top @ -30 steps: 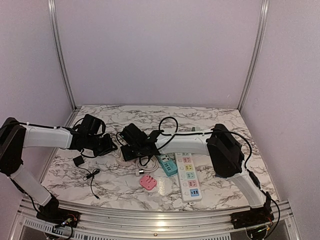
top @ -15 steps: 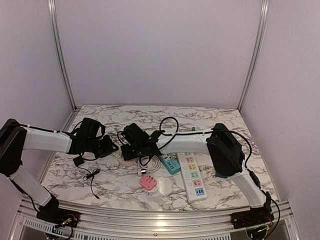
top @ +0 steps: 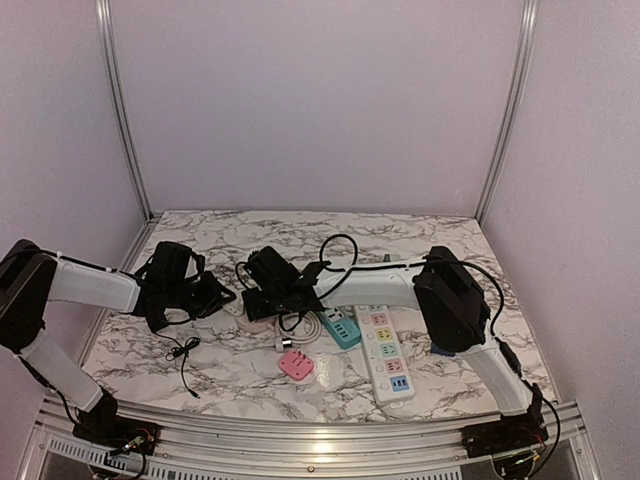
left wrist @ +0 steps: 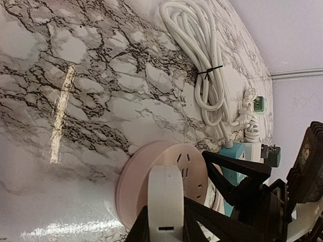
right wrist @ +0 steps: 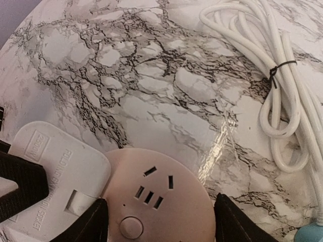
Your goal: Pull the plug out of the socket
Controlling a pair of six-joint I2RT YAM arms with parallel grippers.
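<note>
Marble table (top: 440, 240); both arms reach to its left-centre and meet tip to tip. The right arm (top: 390, 285) is stretched low across the table from the right base. The left arm (top: 95, 282) lies nearly level, coming in from the left edge. The task's things sit between the two tips. The pink round socket (right wrist: 161, 201) lies flat on the marble, slotted face up, under the right gripper (top: 268, 300). The white plug (right wrist: 55, 161) is at the socket's left rim, on the left arm's side. In the right wrist view the right gripper's fingers (right wrist: 95, 226) stand wide, one on each side of the disc and against its rim; I read this as a brace on the socket. The left gripper (left wrist: 164, 229) is drawn in on the plug: the left wrist view shows the white body edge-on, pinched between the two fingers, the pink disc directly beyond. Key relation: the plug's long axis runs from the disc out toward the left arm, so the left arm is nearer and is the puller, the right the anchor. The slots showing on the disc face are empty. Whether the plug's pins are seated or just clear, I cannot tell; the plug body hides the junction. Judgement: the pull should go straight back along the left forearm, away from the disc. The coiled white cable (right wrist: 282, 91) lies well apart, beyond the disc.
</note>
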